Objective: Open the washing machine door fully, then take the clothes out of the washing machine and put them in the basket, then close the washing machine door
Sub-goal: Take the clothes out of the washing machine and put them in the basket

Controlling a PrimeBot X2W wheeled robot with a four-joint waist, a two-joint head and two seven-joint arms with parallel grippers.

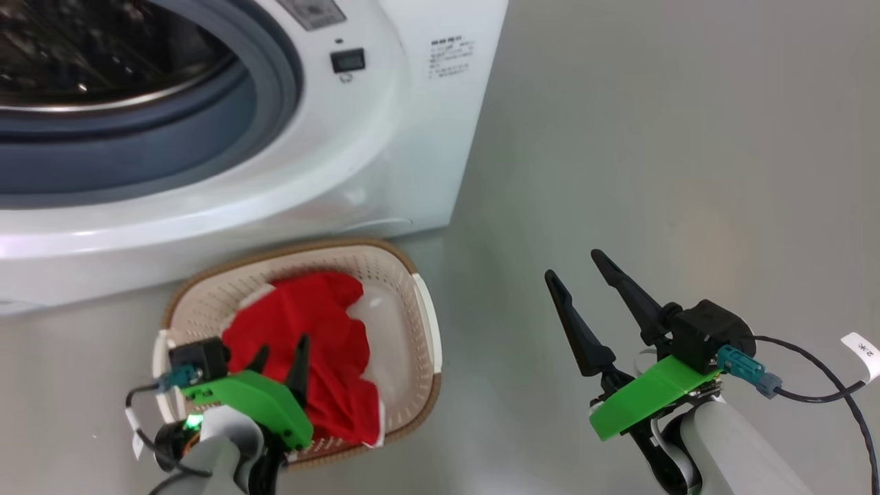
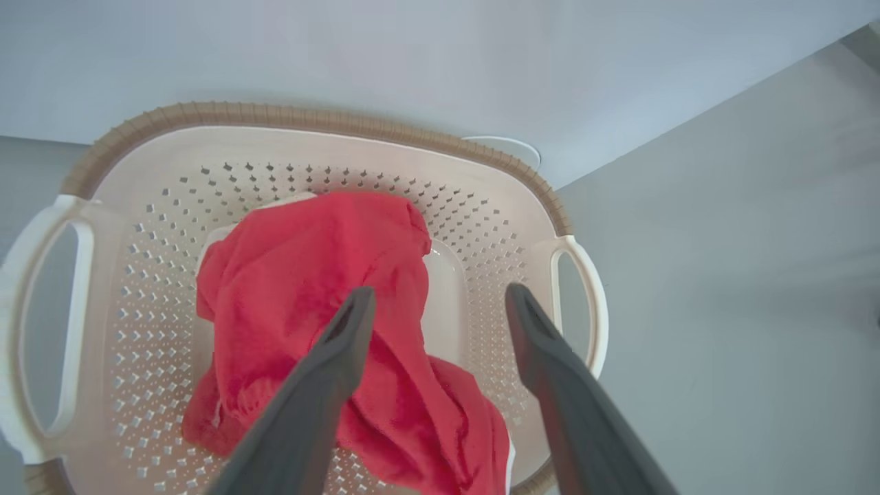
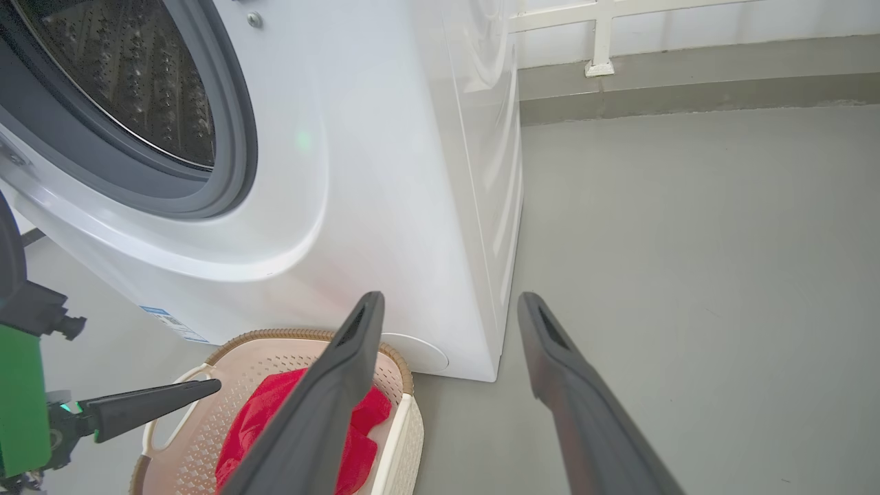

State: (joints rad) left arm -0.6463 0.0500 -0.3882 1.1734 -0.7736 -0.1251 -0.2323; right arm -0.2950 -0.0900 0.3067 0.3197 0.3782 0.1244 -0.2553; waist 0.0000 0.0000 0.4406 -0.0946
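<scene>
The red clothes lie loose in the cream basket, which stands on the floor against the front of the white washing machine. My left gripper hangs open just above the near side of the pile. In the left wrist view the left gripper holds nothing, with the clothes under its left finger and the basket's rim beyond. My right gripper is open and empty over bare floor to the basket's right. The drum stands exposed. The washing machine door is out of view.
Grey floor stretches to the right of the machine and basket. A white railing foot stands at the far wall. A black cable with a white tag trails from my right wrist.
</scene>
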